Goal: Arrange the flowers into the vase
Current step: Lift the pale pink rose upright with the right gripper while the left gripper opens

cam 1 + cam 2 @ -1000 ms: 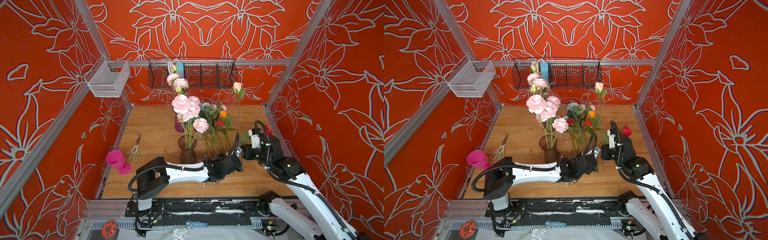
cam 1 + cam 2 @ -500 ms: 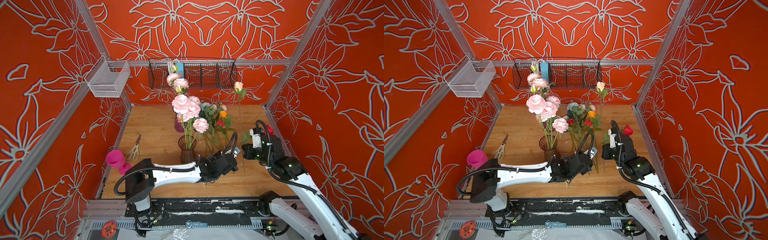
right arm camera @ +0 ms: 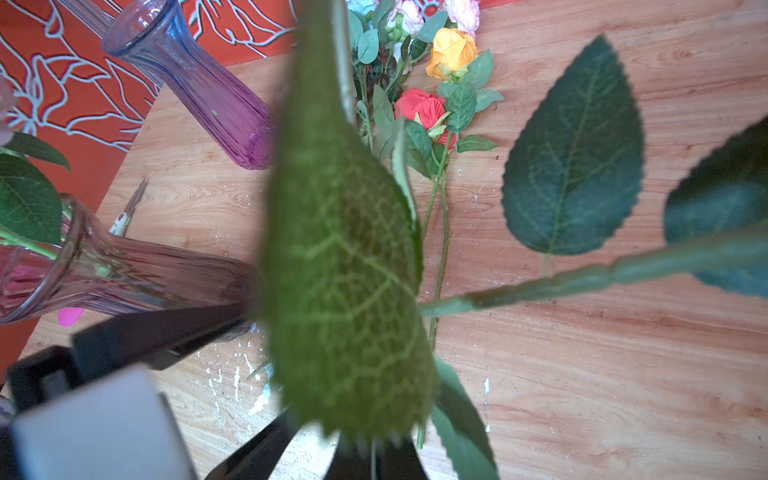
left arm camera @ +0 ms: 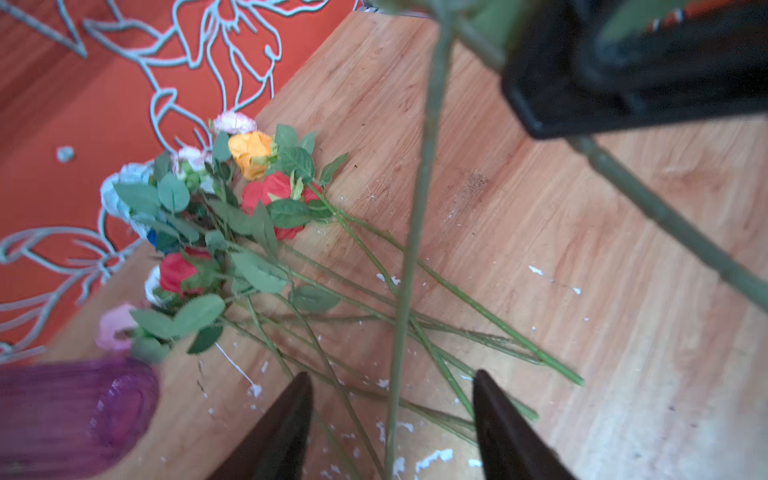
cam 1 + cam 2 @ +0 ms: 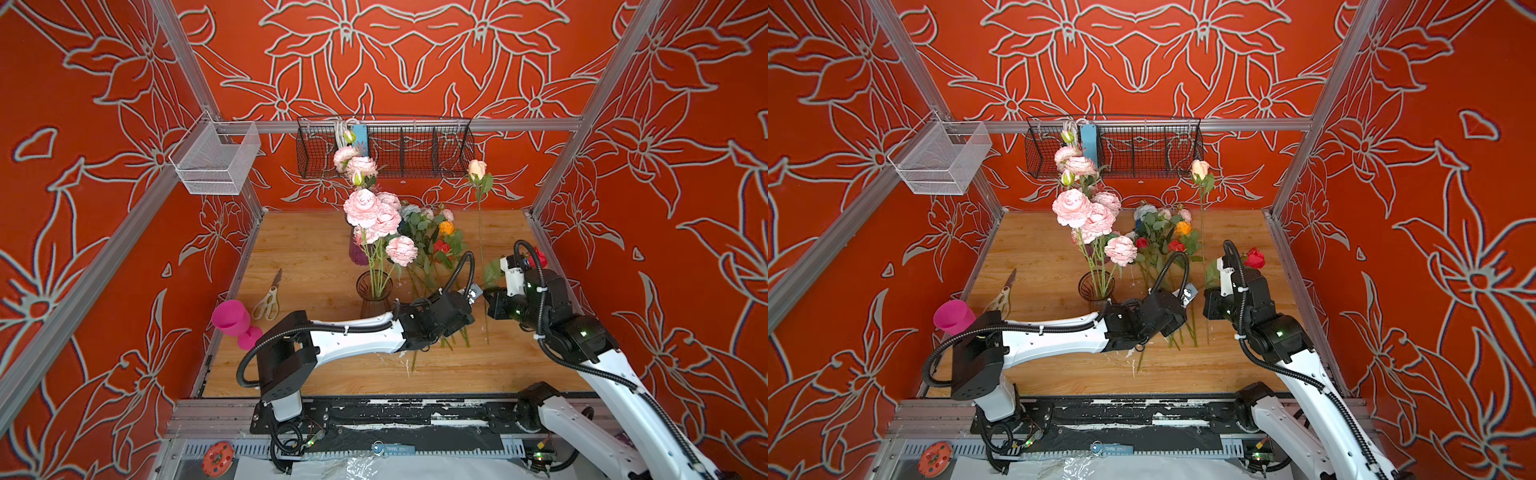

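Right of the vase point(image 5: 368, 300), the peach rose point(image 5: 476, 168) stands upright, its stem pinched in the closed right gripper point(image 5: 487, 296). The left gripper point(image 4: 391, 374) has its jaws apart on either side of that stem, not touching it. Pink peonies point(image 5: 362, 208) stand in the vase. Loose roses point(image 5: 436, 243) lie on the counter point(image 5: 311, 249) just right of it.

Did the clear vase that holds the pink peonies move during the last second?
No. The clear vase keeps its place in both top views: its gap to the scissors beside it is unchanged.
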Robot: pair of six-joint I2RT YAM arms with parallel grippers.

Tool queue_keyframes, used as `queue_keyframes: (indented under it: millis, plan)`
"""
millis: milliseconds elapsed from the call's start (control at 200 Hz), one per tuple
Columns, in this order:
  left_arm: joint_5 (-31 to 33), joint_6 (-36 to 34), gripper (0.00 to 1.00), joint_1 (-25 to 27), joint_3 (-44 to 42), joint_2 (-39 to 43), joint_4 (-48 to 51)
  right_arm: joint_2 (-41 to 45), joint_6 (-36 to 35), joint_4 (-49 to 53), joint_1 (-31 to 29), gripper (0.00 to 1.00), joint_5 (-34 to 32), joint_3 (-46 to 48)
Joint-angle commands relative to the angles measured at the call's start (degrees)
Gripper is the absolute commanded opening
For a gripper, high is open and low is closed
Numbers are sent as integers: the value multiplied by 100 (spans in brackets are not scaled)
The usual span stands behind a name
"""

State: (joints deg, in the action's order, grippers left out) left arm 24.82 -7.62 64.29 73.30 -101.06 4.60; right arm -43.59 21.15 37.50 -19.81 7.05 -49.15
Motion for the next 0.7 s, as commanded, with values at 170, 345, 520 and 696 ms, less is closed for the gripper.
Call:
queue_keyframes:
  millis: [170, 345, 520, 696]
  plan:
    - [-550, 72, 2, -259, 300, -347, 51, 141, -93, 156, -14, 0, -80, -264]
    - [-531, 168, 0, -259, 228, -184, 259, 106, -111, 160, -6, 0, -245, -310]
    - [-434, 401, 0, -259, 73, -18, 431, 86, -104, 163, -5, 0, -455, -458]
    - [-329, 461, 0, -259, -24, -63, 499, 36, -119, 144, -6, 0, -568, -763]
